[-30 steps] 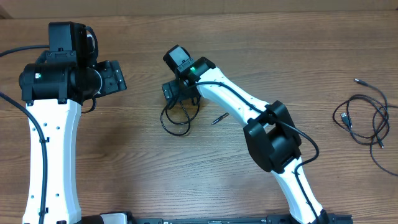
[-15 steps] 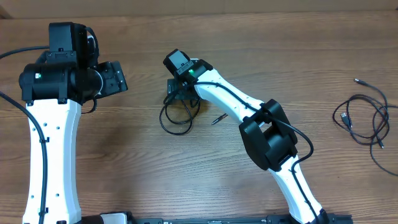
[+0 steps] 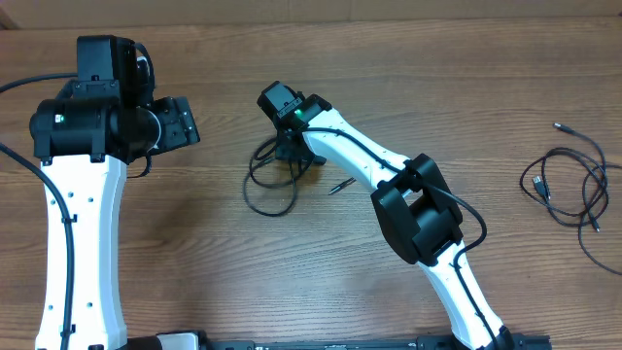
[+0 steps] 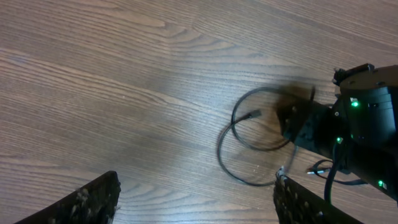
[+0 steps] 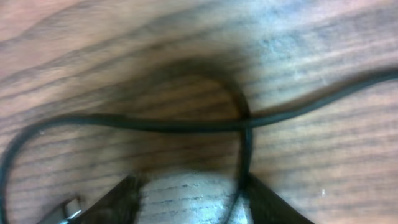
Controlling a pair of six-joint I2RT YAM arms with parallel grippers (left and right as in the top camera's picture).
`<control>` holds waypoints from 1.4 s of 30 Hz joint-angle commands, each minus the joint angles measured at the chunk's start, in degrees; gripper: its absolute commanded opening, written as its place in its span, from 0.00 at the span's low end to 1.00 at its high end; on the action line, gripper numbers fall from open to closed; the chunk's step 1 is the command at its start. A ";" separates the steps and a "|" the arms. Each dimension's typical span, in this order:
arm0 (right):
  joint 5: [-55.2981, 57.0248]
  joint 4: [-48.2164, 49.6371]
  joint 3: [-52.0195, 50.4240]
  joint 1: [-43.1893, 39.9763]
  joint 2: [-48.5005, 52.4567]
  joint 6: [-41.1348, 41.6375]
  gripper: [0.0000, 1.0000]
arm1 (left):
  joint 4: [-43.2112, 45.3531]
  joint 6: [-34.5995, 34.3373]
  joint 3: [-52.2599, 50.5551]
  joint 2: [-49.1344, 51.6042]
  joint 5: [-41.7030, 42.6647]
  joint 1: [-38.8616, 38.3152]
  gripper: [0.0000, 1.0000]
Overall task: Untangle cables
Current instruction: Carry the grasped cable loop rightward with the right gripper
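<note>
A looped black cable [image 3: 247, 194] lies on the wooden tabletop [image 3: 437, 58]. The right gripper [image 3: 292, 156] hangs over the loop's upper edge, fingers [image 5: 127, 199] apart astride one strand, probably to grip it, while the left gripper [image 3: 180, 122], its fingers also apart, is held well left of the loop. Only the overhead view shows a second cable tangle [image 3: 569, 185] far right of the loop; only the right wrist view shows the strands crossing close up.

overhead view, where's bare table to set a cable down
Bare wood between the right arm and the tangled cables, and near the front edge between the left arm and right arm. Crowded at the right claw, over the looped cable.
</note>
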 commanded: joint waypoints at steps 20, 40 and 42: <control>3.56 -11.85 2.80 -8.76 -12.79 -2.40 0.04 | 0.09 -0.50 0.96 -0.83 0.46 0.33 0.79; 18.45 -25.20 3.13 -31.69 -24.96 -6.23 0.04 | 0.04 -0.48 0.96 -0.83 0.46 0.33 0.79; 21.14 -26.01 4.63 -36.44 -25.81 -6.25 0.04 | 0.04 -0.48 0.96 -0.83 0.46 0.33 0.79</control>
